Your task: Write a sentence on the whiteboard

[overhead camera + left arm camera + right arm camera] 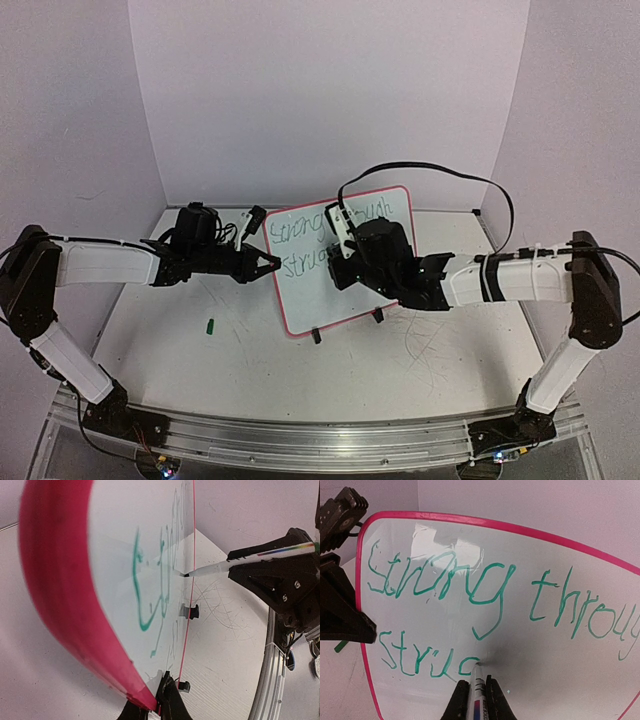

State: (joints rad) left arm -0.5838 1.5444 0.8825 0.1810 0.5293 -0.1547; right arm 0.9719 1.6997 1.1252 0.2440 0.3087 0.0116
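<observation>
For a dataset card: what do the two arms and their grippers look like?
The left arm and right arm have white shells and black joints. The left gripper and right gripper are black with tapered fingers. A black cable loops over the right wrist.

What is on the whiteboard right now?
Green writing: "Strong through" above "Stru" plus an unfinished letter, where the marker tip touches the whiteboard. In the top view the right arm hides part of both lines.

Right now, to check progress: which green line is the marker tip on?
The lower line, "Struc" so far: the marker tip rests at its last letter. The upper line, "Strong through", lies above, away from it.
</observation>
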